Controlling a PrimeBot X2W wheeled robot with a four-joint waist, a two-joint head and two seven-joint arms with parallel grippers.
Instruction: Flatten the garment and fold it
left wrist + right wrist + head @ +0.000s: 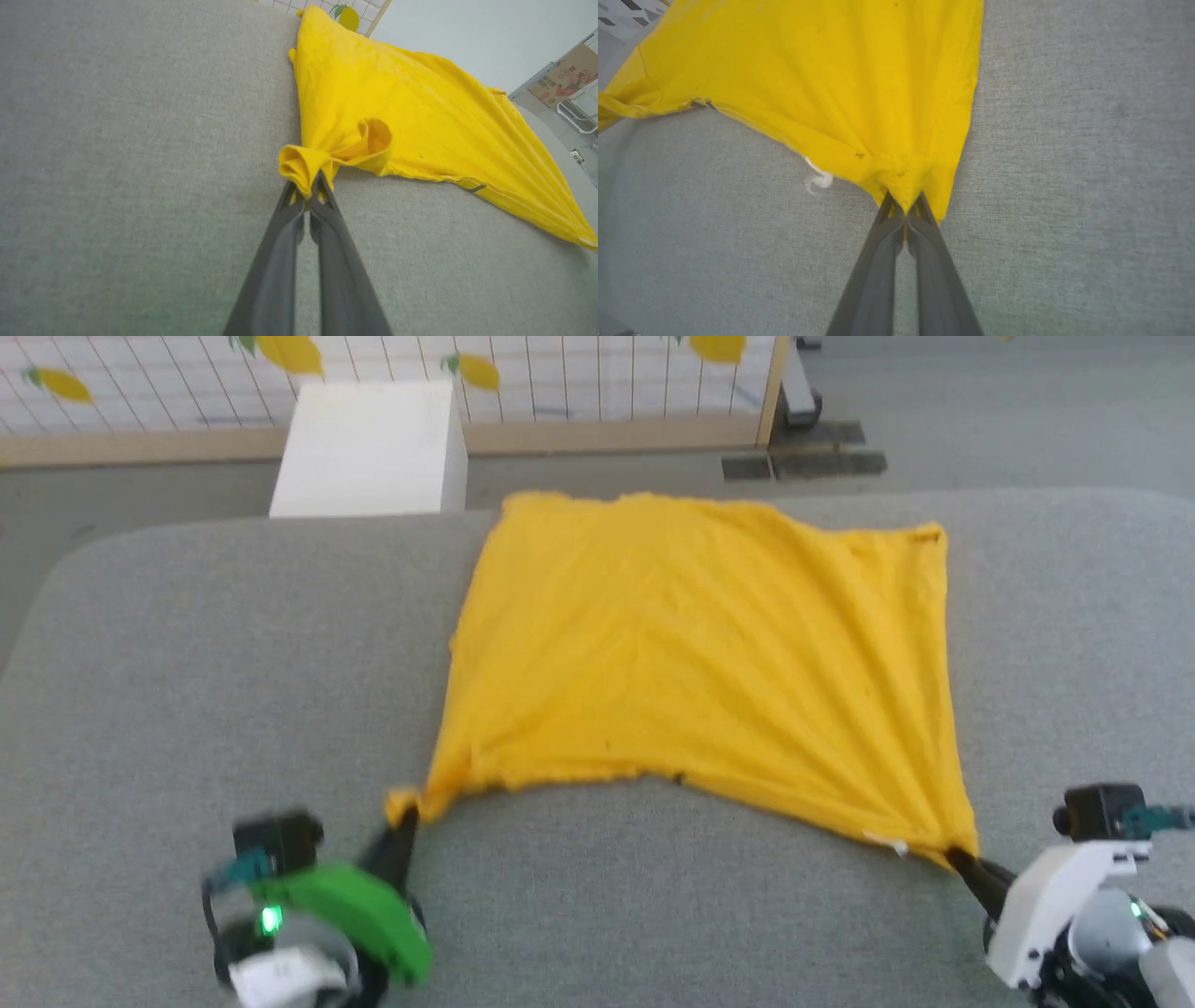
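The bright yellow garment (695,663) lies spread on the grey padded table (187,691), plain side up; no printed patch shows. Its two near corners are pulled toward me, with creases fanning from the right one. My left gripper (403,819) is shut on the near left corner, which bunches into a curled roll (303,170) at the fingertips. My right gripper (957,859) is shut on the near right corner (903,186). A small white label (817,179) pokes out from the near hem beside that corner.
A white box (373,448) stands on the floor beyond the table's far edge, in front of a lemon-patterned screen (560,373). Wide grey table surface lies left of the garment and along the near edge between the grippers.
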